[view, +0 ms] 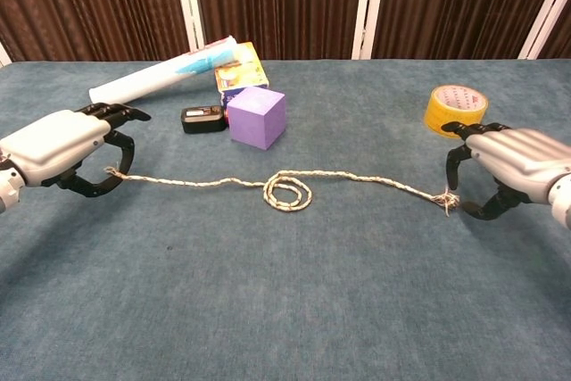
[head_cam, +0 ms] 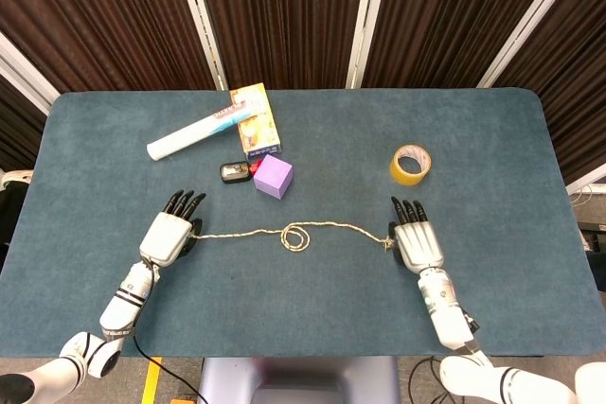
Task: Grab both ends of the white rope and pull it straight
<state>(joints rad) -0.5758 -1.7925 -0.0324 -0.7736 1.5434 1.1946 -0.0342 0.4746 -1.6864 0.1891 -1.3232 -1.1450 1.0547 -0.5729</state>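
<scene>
The white rope (head_cam: 331,225) (view: 375,180) lies across the blue table with a small coil (head_cam: 296,236) (view: 287,192) at its middle. My left hand (head_cam: 169,237) (view: 64,144) pinches the rope's left end between thumb and finger. My right hand (head_cam: 417,241) (view: 513,165) sits at the frayed right end (view: 446,201). Its fingers curve over that end with the thumb below, still apart and not closed on it.
A purple cube (head_cam: 273,177) (view: 257,116) and a small black device (head_cam: 235,171) (view: 203,118) stand just behind the rope. Further back lie a white tube (head_cam: 194,134) (view: 161,83) and a yellow box (head_cam: 256,120). A yellow tape roll (head_cam: 410,164) (view: 456,110) sits behind my right hand.
</scene>
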